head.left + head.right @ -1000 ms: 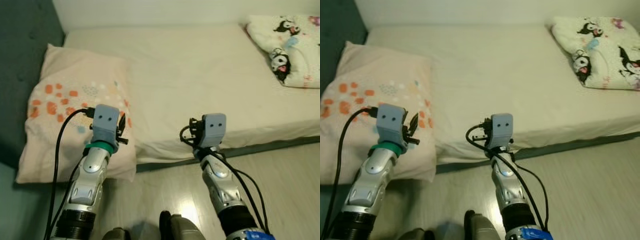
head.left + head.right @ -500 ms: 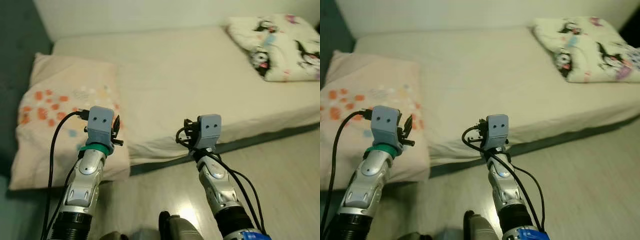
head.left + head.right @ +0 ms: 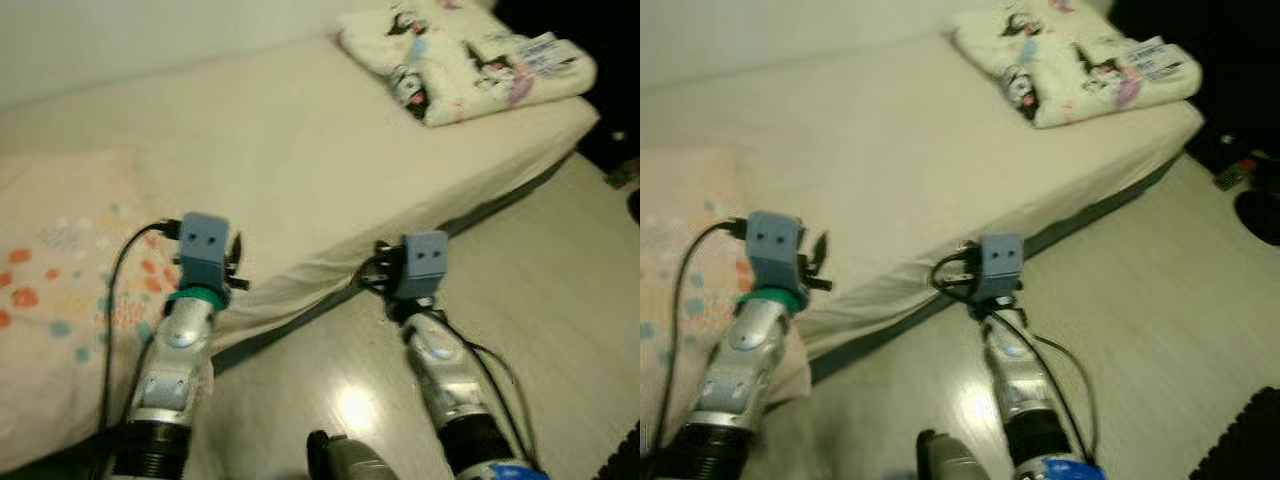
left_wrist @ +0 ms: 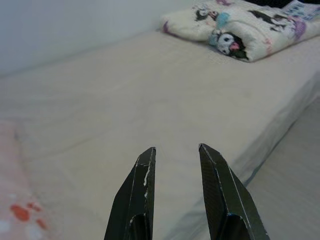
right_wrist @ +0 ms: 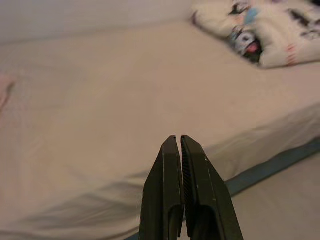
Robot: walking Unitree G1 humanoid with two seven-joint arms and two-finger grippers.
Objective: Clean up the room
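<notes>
left eye view: the bed [image 3: 300, 150] spans the frame, the cartoon blanket [image 3: 470, 60] bunched at upper right, a spotted pillow [image 3: 60, 300] at lower left. left gripper [image 4: 175, 150] is parted and empty; right gripper [image 5: 179, 142] pressed closed, empty. walking blur risks misjudging reach, snagging the sheet.

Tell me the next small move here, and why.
Probably step toward the folded cartoon-print white blanket at the far right corner of the beige mattress. Both claws hang short of the bed edge, left claw open, right claw shut, neither holding anything.
</notes>
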